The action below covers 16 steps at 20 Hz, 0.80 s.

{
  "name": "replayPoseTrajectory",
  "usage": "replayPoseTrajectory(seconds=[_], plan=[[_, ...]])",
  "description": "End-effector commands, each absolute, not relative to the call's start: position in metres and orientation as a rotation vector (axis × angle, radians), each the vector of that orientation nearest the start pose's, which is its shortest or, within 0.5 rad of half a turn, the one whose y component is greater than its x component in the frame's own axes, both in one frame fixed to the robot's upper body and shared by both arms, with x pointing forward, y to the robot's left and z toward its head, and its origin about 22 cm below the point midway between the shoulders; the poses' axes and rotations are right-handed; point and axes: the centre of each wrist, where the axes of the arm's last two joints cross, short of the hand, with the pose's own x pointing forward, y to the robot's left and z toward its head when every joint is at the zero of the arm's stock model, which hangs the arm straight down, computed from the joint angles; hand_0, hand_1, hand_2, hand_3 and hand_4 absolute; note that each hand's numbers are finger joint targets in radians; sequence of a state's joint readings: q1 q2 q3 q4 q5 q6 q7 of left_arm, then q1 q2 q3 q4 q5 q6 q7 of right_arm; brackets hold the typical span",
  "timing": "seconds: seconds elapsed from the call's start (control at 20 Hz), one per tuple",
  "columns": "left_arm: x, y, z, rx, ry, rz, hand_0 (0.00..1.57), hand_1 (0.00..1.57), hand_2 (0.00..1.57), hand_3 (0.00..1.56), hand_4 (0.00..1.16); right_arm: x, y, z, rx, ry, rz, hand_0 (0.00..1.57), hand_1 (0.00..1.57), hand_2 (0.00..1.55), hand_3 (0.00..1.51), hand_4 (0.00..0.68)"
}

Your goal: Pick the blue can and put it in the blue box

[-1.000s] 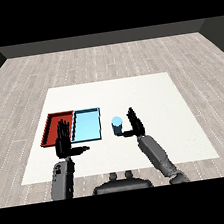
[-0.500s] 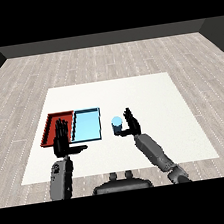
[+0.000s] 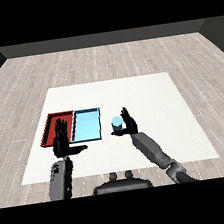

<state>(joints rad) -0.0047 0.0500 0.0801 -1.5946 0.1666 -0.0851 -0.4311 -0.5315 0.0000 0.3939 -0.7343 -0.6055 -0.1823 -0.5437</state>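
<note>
A small blue can (image 3: pixel 117 124) stands upright on the white table (image 3: pixel 147 99), just right of the light blue tray (image 3: pixel 86 124). My right hand (image 3: pixel 129 122) is at the can's right side, fingers straight and spread, touching or almost touching it. My left hand (image 3: pixel 63 141) hovers open, fingers pointing up, over the near edge of the red tray (image 3: pixel 51 126) and the table in front of it.
The red tray and the light blue tray lie side by side at the table's left. Both trays hold nothing. Grey plank floor surrounds the table.
My right hand has moved left, closing in on the can's right side. The left hand and the can have stayed where they were.
</note>
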Motion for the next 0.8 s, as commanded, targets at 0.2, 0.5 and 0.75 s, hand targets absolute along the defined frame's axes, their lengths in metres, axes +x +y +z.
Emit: replayPoseTrajectory(seconds=[0.2,0.5,0.75], plan=[[0.225,0.258,0.012,-0.072,-2.034,0.095,0.0,0.0,0.0,0.0,0.0,0.317,-0.096,-0.072,0.318,-1.604,-0.073,0.0,0.0,0.0,0.0,0.0],[0.234,0.268,0.018,-0.074,-2.06,0.114,0.0,0.0,0.0,0.0,0.0,0.319,-0.095,-0.069,0.333,-1.583,-0.061,0.0,0.0,0.0,0.0,0.0],[0.249,0.251,0.004,-0.094,-2.04,0.132,0.0,0.0,0.0,0.0,0.0,0.344,-0.101,-0.061,0.362,-1.592,-0.065,0.0,0.0,0.0,0.0,0.0]])
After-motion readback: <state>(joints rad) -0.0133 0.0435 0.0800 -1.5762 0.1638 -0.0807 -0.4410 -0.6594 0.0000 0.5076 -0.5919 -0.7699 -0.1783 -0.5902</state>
